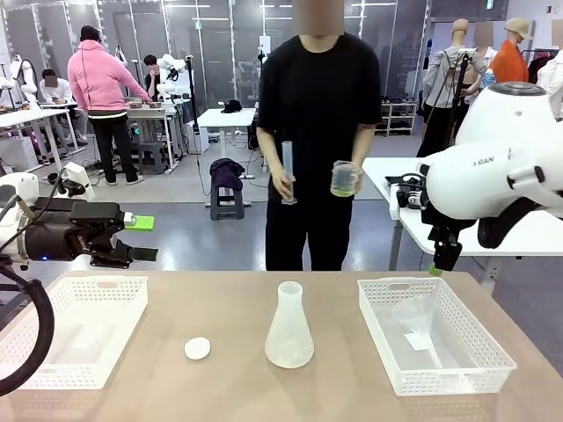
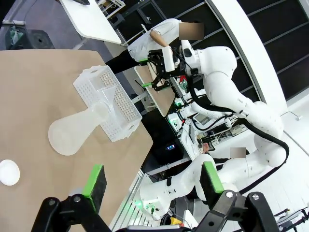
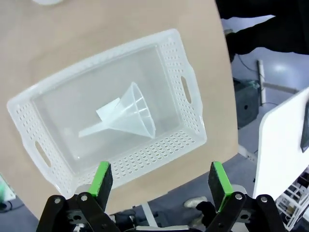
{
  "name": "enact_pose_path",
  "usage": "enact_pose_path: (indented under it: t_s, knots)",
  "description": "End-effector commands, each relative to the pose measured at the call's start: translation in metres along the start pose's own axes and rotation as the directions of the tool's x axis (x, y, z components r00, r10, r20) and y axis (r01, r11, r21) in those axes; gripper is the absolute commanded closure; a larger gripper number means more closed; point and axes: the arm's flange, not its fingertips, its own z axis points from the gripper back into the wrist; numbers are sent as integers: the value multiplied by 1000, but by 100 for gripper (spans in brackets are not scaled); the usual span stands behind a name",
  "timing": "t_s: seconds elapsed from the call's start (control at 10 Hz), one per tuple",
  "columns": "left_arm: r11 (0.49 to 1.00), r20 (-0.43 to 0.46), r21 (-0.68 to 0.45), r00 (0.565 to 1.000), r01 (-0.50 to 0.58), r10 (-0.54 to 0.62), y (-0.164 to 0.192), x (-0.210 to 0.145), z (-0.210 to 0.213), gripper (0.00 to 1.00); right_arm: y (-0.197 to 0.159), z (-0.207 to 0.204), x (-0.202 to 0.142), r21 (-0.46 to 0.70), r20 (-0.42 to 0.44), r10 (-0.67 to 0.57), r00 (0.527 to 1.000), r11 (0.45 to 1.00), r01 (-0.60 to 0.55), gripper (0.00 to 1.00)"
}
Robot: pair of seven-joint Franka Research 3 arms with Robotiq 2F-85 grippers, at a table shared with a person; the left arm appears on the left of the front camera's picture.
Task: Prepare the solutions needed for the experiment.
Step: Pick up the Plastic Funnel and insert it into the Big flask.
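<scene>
Left gripper (image 1: pixel 141 238), released with its jaws wide and nothing between them, hovers above the far edge of the left basket (image 1: pixel 97 286), pointing toward the middle. Moving right along the surface (image 1: pixel 352 387) we find a white disc (image 1: pixel 197 348), then the flask (image 1: pixel 288 330), upright, alone at the centre, and to our eye untinted. Beyond it the person (image 1: pixel 317 105) stands holding a cylinder (image 1: pixel 287 171) and a beaker (image 1: pixel 346 169). The solution (image 1: pixel 343 186), pale yellow-green, sits in that beaker, well apart from the flask. Further right the funnel (image 3: pixel 137 118) lies on its side in the right basket (image 1: pixel 450 376), and the right gripper (image 3: pixel 160 179) hangs over it, also released and empty. We judge the main risk to be a spill: the flask's neck is narrow, so pouring before the funnel is seated would wet the surface. The funnel looks thin and smooth, so a pinch on its cone could squirt it away, and a careless reach could topple the light flask.
</scene>
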Motion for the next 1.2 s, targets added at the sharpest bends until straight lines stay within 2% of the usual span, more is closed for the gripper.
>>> enact_pose_path:
  t_s: [0.0, 0.2, 0.3, 1.1]
  knots:
    - [1000, -15, -1, 1000, -7, 7, -2, -1, -1, 0, -23, -5, 0, 85, -14, 56, 998, 995, -55, 0]
    - [1000, -15, -1, 1000, -7, 7, -2, -1, -1, 0, -31, -16, 1, 129, 11, 124, 992, 984, -124, 0]
    - [1000, -15, -1, 1000, -7, 7, -2, -1, -1, 0, -33, -22, 1, 164, -3, 136, 991, 977, -134, 0]
    - [1000, -15, -1, 1000, -7, 7, -2, -1, -1, 0, -28, -101, 10, 324, -12, 172, 985, 933, -159, 0]
